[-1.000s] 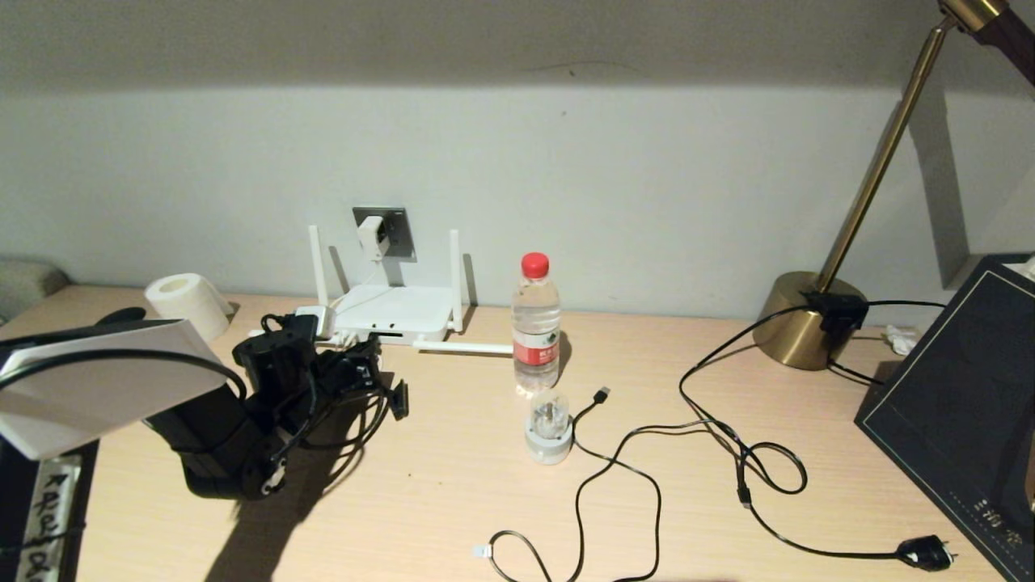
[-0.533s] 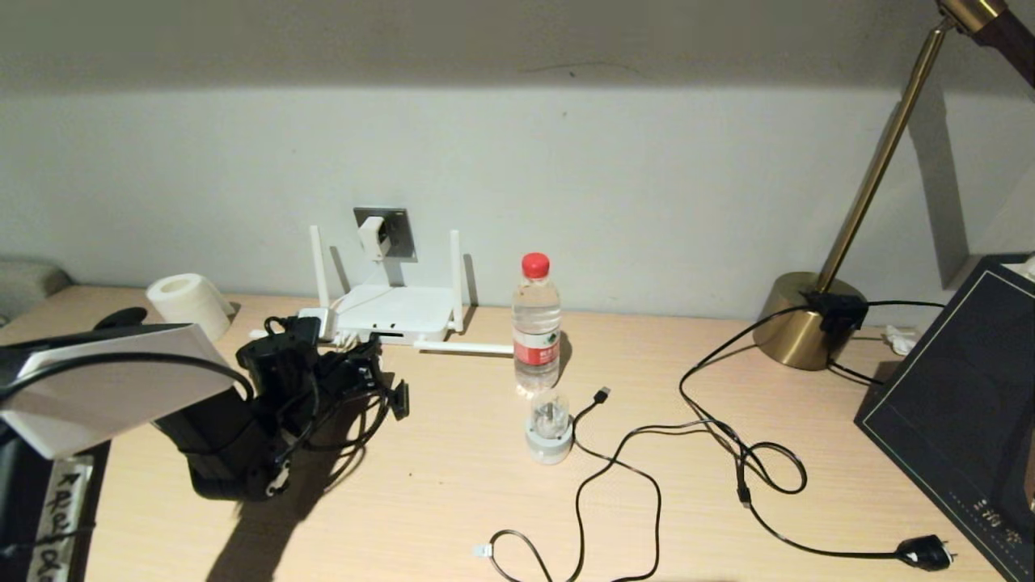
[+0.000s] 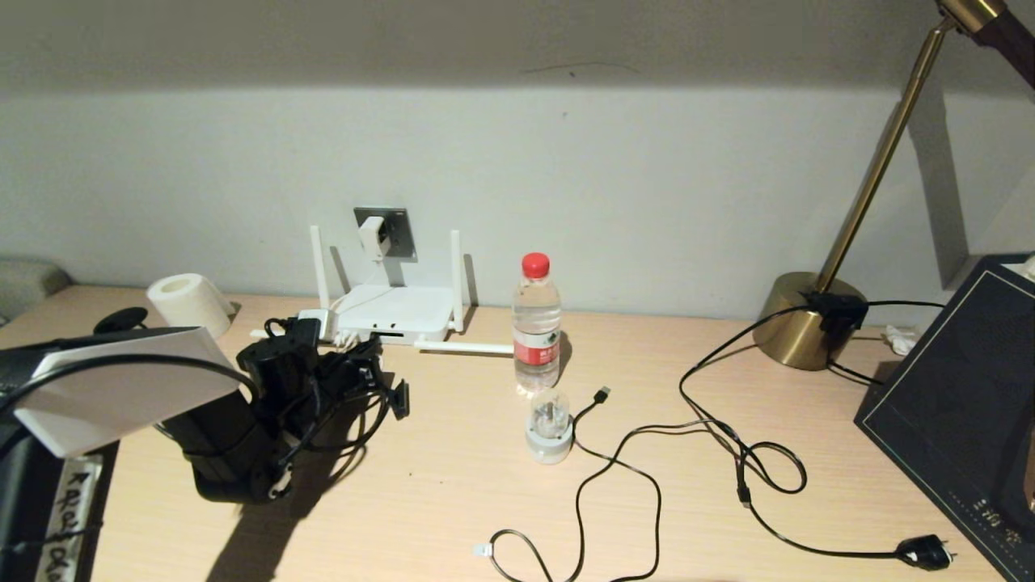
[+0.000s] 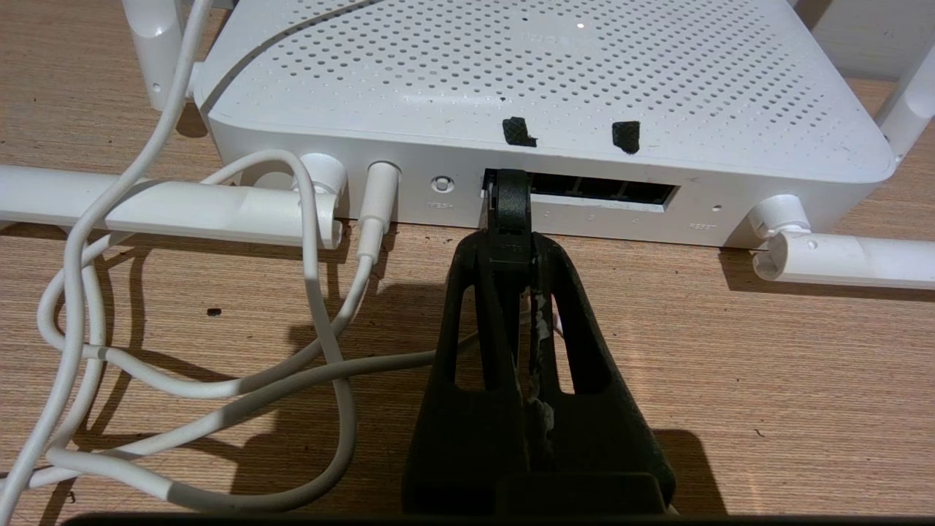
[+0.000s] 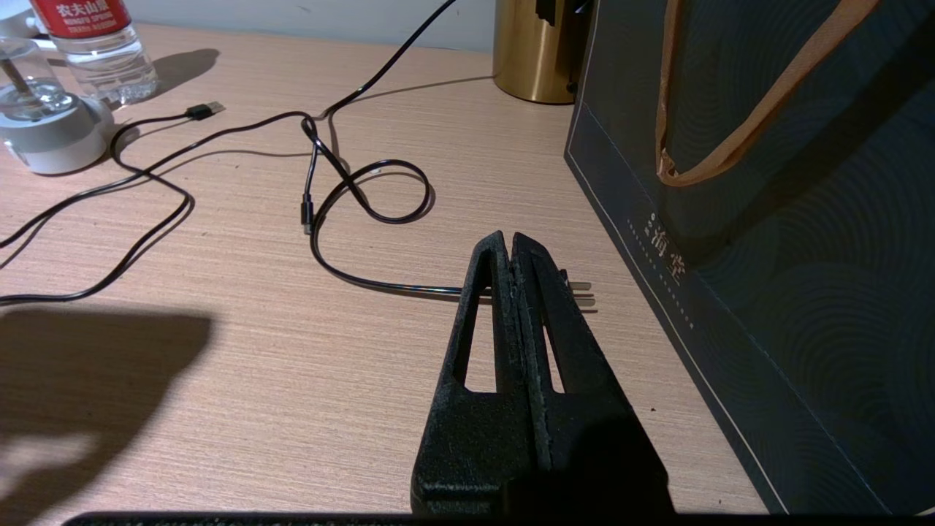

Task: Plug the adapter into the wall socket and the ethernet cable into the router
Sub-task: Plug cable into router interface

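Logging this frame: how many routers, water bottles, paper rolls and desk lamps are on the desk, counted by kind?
router: 1
water bottle: 1
paper roll: 1
desk lamp: 1
Total: 4

"农夫山泉" on bottle label

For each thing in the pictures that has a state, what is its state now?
adapter: plugged into the wall socket.
ethernet cable: plug at the router port row, held by the left tool.
right tool: shut, empty, over the table beside the dark bag.
water bottle: upright, capped.
mains plug: lying unplugged.
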Tool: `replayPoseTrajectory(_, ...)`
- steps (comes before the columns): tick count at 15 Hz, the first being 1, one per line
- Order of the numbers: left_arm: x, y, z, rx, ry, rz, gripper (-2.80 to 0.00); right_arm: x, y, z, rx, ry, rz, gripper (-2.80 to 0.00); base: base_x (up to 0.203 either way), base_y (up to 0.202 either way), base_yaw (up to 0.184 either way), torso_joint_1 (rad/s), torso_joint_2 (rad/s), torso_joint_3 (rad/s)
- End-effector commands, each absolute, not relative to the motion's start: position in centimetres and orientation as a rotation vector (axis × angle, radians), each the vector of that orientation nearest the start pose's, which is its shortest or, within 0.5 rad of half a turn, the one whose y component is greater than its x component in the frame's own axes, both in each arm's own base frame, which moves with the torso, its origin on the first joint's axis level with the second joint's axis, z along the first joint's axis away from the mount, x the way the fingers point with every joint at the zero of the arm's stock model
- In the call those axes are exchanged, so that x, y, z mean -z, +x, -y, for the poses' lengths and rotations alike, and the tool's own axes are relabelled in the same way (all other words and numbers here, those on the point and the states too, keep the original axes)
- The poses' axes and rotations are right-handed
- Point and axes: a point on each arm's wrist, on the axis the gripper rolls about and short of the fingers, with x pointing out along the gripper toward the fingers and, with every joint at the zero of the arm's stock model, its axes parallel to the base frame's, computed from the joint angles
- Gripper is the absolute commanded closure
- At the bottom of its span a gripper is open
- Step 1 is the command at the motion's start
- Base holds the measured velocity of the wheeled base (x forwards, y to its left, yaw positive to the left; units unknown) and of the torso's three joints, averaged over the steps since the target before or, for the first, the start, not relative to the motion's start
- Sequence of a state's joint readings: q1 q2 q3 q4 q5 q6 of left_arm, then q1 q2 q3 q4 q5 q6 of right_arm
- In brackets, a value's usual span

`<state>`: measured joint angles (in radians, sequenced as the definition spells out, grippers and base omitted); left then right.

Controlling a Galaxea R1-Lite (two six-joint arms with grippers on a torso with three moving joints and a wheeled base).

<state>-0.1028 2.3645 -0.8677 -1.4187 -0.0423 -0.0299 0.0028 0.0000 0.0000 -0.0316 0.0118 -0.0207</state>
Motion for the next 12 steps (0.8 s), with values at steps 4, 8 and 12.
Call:
replayPoseTrajectory(4, -3.49, 40.21, 4.31, 0.146, -0.030, -0.069, 0.00, -7.62, -2.21, -0.02, -0.015, -0.022, 0.023, 0.00, 0.000, 0.000, 0.000, 0.000, 0.00, 0.000)
replayPoseTrajectory(8, -3.36, 40.32, 4.25, 0.143, -0.030, -0.070, 0.00, -7.62, -2.21, -0.02, -0.015, -0.022, 0.023, 0.00, 0.000, 0.000, 0.000, 0.000, 0.00, 0.000)
replayPoseTrajectory(12, -3.51, 40.30, 4.37, 0.146, -0.050, -0.066, -2.80, -7.62, -2.21, -0.02, -0.015, -0.022, 0.023, 0.00, 0.000, 0.000, 0.000, 0.000, 0.00, 0.000)
